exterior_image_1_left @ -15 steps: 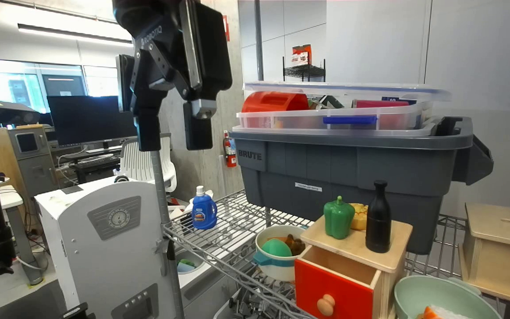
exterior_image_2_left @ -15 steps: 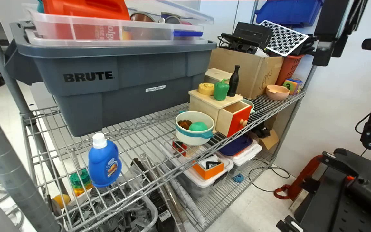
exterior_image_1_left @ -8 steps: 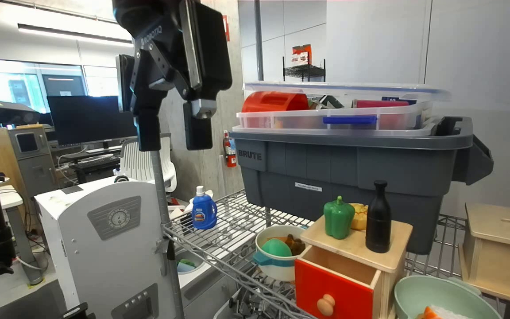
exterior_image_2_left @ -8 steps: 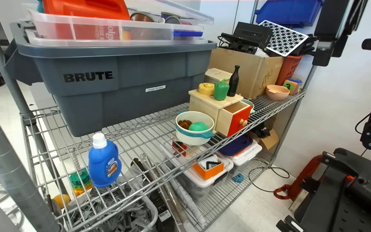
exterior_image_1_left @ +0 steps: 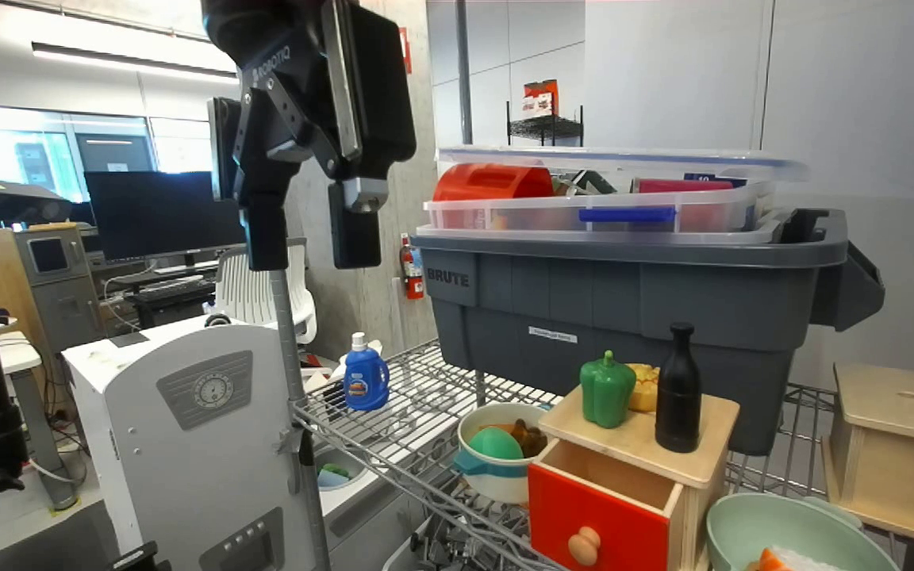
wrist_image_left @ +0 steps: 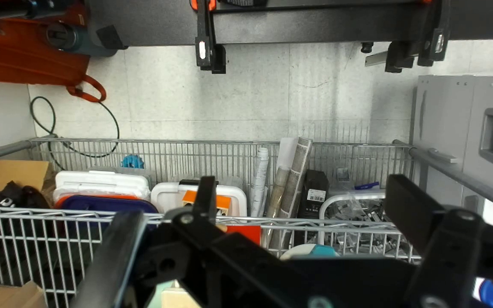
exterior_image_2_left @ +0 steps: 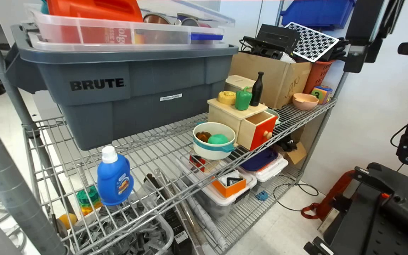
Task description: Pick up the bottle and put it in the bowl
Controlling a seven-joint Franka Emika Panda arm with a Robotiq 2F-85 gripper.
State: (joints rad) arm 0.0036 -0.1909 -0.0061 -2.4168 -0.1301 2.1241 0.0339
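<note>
The slim black bottle (exterior_image_1_left: 678,388) stands upright on top of a small wooden drawer box; it also shows in an exterior view (exterior_image_2_left: 257,89). The wide mint-green bowl (exterior_image_1_left: 750,515) sits on the shelf beside the drawer box, with an orange and white item in it. In an exterior view it is mostly hidden behind the drawer box (exterior_image_2_left: 273,113). My gripper (exterior_image_1_left: 312,238) is open and empty, high up and well apart from the bottle. Its spread fingers show in the wrist view (wrist_image_left: 310,203), with nothing between them. The bottle does not show in the wrist view.
The drawer box (exterior_image_1_left: 624,476) has its red drawer pulled out. A green pepper (exterior_image_1_left: 608,392) and a yellow item (exterior_image_1_left: 643,385) stand by the bottle. A white-teal pot (exterior_image_2_left: 213,148), a blue detergent bottle (exterior_image_2_left: 115,180) and a large grey bin (exterior_image_2_left: 147,85) share the wire shelf.
</note>
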